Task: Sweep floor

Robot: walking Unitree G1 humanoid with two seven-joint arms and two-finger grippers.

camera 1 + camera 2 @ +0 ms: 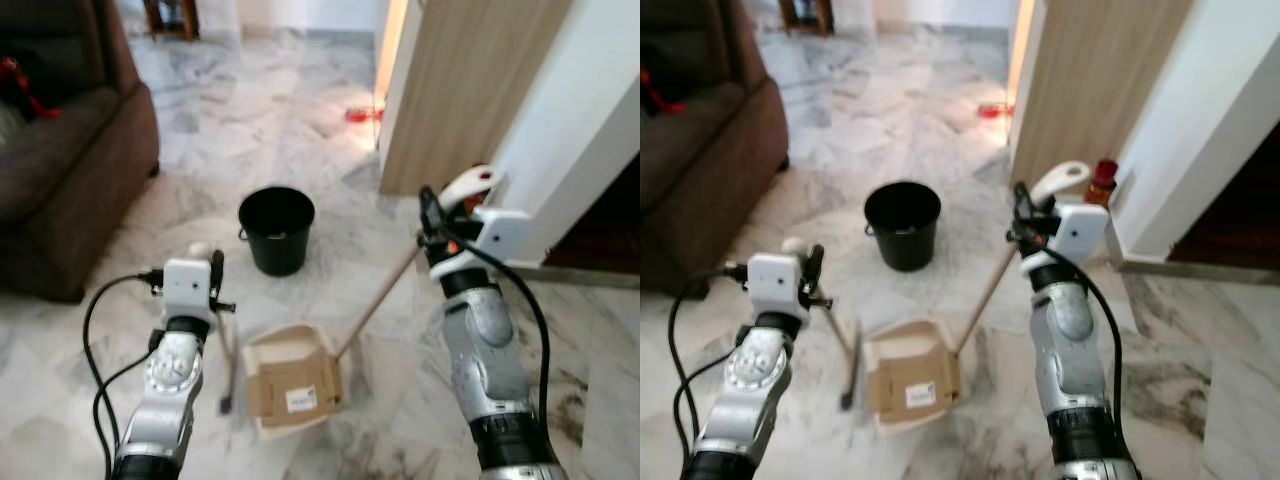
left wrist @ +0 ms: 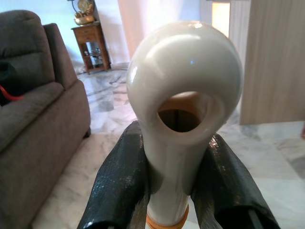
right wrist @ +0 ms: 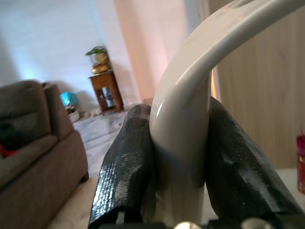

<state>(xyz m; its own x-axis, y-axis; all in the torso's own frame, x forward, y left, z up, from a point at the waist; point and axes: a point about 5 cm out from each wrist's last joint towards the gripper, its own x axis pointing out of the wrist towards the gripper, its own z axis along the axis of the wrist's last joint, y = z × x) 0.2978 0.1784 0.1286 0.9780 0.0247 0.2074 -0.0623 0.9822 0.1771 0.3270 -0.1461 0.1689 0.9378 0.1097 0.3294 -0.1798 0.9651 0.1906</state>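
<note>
Wooden broom handle slants floorward.

A lived-in home is shown — a sitting room. A grey-veined marble floor is laid throughout, and a brown upholstered sofa is set along one side. A small wooden side table, topped by an ornament, is placed against the far wall. A wooden door is seen beside a white wall — ordinary domestic fittings.
</note>
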